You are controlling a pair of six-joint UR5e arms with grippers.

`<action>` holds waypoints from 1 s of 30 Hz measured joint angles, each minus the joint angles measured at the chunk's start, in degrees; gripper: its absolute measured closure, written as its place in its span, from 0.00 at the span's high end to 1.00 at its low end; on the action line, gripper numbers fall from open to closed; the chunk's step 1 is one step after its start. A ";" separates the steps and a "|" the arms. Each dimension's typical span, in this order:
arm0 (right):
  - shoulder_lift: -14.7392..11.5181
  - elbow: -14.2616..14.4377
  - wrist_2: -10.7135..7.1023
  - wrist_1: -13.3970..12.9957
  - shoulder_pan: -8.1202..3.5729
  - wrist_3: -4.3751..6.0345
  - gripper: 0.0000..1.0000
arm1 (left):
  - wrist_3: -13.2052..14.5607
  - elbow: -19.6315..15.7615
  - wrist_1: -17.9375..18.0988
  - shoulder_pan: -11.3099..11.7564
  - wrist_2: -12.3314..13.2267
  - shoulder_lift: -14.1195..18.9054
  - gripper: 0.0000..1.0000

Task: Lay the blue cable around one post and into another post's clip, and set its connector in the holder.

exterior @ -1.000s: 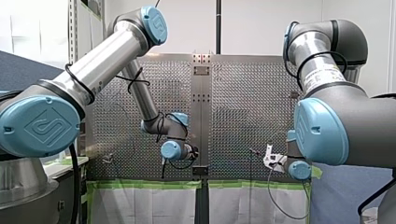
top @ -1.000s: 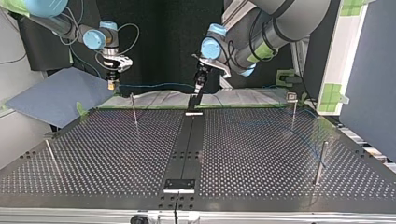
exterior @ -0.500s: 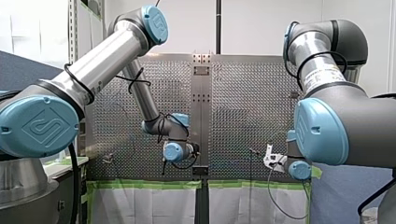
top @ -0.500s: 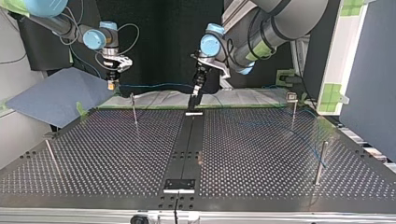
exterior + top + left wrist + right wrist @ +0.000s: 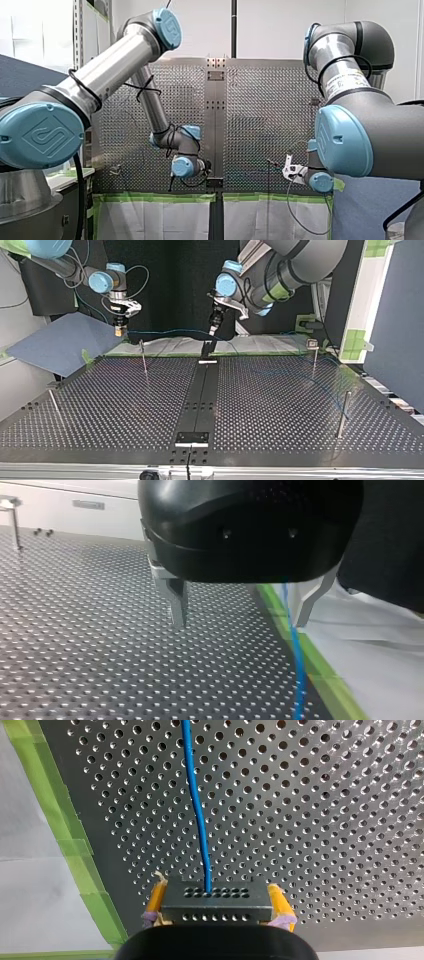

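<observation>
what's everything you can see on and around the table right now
table: 1, dark perforated metal, under both arms
posts: 4, thin metal, two in each half of the table
centre strip: 1, black, down the table's middle
cable: 1, blue, from the connector across the table
connector: 1, dark, in the right arm's jaws
tape: 1 strip, green, along the table's edge
left arm: 1, silver with blue caps, jaws open around the cable
right arm: 1, grey with blue caps, jaws shut on the connector

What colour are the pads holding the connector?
Yellow; the right wrist view shows the pads best.
</observation>
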 joint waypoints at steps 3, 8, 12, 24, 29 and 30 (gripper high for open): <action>0.00 -0.08 -0.01 0.09 0.08 0.00 0.00 | -0.04 0.50 0.18 -0.17 -0.28 -1.27 1.00; 0.00 -0.15 -0.02 0.32 0.21 -0.10 0.00 | -0.91 1.48 0.27 -0.27 -0.47 -2.94 1.00; 0.00 -0.16 -0.03 0.35 0.24 -0.16 0.00 | -1.26 1.95 0.28 -0.29 -0.40 -3.23 1.00; 0.00 -0.18 -0.02 0.36 0.25 -0.14 0.00 | -2.30 6.40 -3.34 -1.43 -1.93 -6.74 1.00; 0.00 -0.18 -0.03 0.35 0.25 -0.17 0.00 | -3.15 9.07 -5.69 -1.79 -2.91 -6.98 1.00; 0.01 -0.18 -0.02 0.35 0.24 -0.17 0.00 | -3.36 9.58 -5.90 -1.82 -2.98 -7.00 1.00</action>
